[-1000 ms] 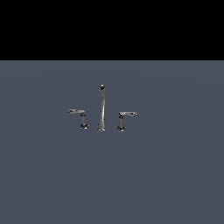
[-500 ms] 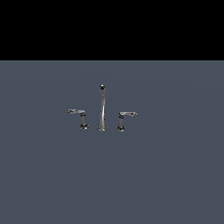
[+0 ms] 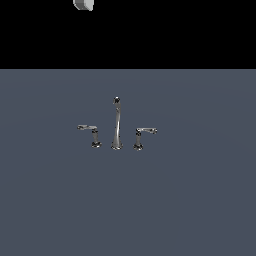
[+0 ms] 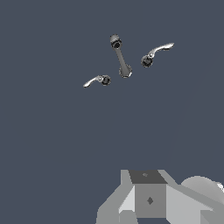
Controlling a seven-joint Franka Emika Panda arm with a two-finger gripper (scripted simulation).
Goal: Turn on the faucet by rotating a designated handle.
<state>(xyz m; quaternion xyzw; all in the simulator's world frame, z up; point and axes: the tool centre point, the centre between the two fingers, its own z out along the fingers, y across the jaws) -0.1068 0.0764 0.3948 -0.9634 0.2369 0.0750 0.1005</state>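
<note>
The faucet is a small chrome three-piece set on the grey surface. Its tall slim spout with a dark tip stands in the middle of the exterior view. The handle stands on a short post at the exterior view's left of the spout, with its thin arm sticking out leftward. The twin handle is on the other side. The wrist view shows the spout, the handle and the twin from above, far off. Grey blocks of my gripper fill the wrist view's edge; its fingers do not show.
A small pale grey piece of the arm shows at the exterior view's upper edge, high above and behind the faucet. The flat grey surface spreads all around the faucet, with a black background behind it.
A pale grey piece of the arm has come into the exterior view at the upper edge. The faucet and its handles have not moved.
</note>
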